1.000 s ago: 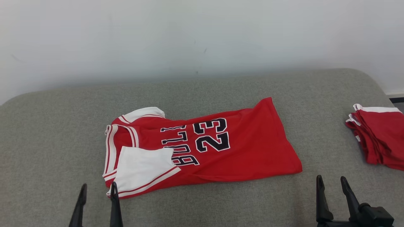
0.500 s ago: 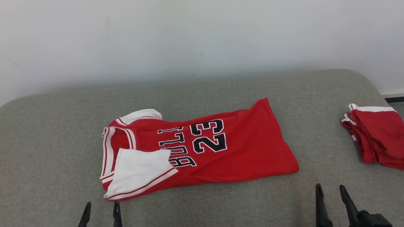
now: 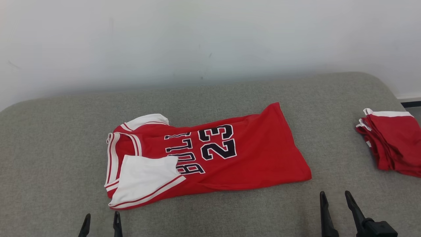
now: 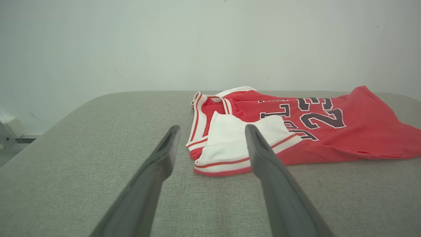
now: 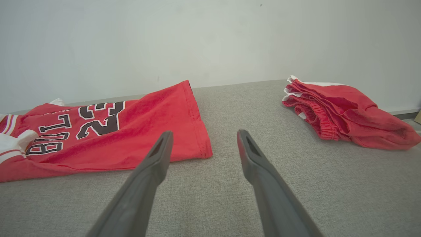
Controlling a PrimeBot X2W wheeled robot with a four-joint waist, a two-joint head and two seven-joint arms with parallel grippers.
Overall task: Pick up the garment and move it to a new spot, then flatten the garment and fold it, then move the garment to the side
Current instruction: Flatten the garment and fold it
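Note:
The garment (image 3: 210, 154) is a red basketball jersey with white trim and a black "23". It lies folded lengthwise on the grey cushion (image 3: 49, 148), collar to the left, one white-lined flap turned over near its front left corner. My left gripper (image 3: 101, 217) stands open at the lower left, just short of that corner, nothing between its fingers. In the left wrist view the garment (image 4: 296, 128) lies ahead of the open left gripper (image 4: 210, 131). My right gripper (image 3: 334, 196) is open near the garment's lower right corner. In the right wrist view the right gripper (image 5: 202, 136) points past the hem of the garment (image 5: 108, 135).
A pile of folded red shorts (image 3: 391, 141) with white trim sits at the cushion's right edge, also seen as the shorts (image 5: 342, 112) in the right wrist view. A pale wall (image 3: 210, 39) rises behind the cushion. Bare cushion lies left of the jersey.
Both grippers have drawn back toward the bottom of the head view, away from the jersey. The right one has also shifted slightly left. The jersey lies as before.

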